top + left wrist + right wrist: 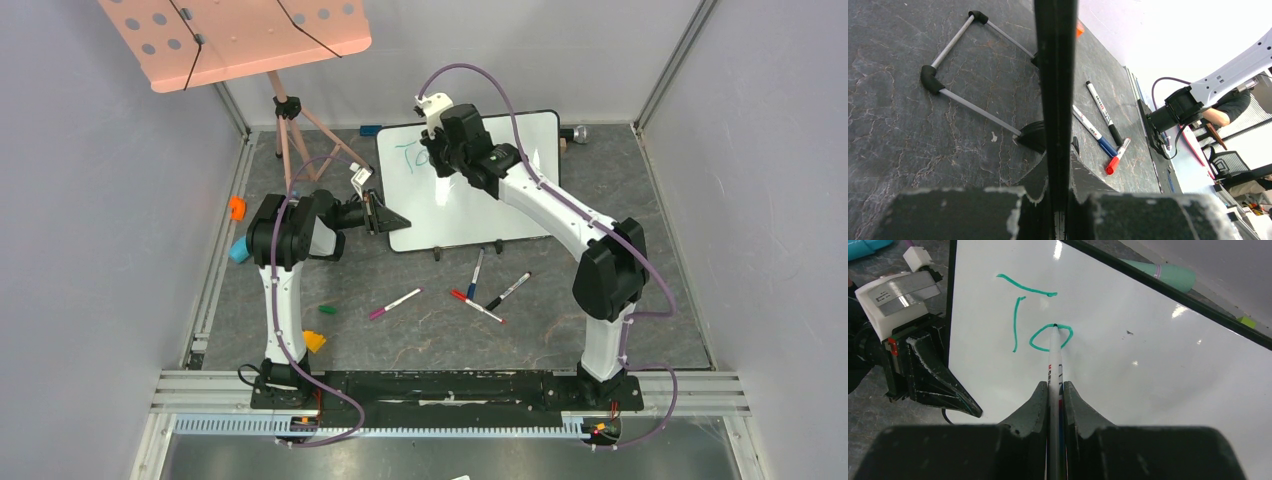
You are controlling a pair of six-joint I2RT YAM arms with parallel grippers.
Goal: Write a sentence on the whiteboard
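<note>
The whiteboard (520, 185) stands tilted at the back of the floor, white with a thin black frame; it also shows in the right wrist view (1148, 365). Teal-green writing (1033, 315) on it reads "To" near its upper left. My right gripper (1054, 390) is shut on a white marker (1053, 365) whose tip touches the top of the "o". My left gripper (1058, 165) is shut on the board's black left edge (1055, 75); it shows in the top view (385, 215) at the board's lower left corner.
Several loose markers (480, 290) lie on the grey floor in front of the board, also seen in the left wrist view (1100, 125). A pink perforated music-stand tray (240, 35) stands at the back left on a tripod (290, 130). Small coloured caps lie at the left.
</note>
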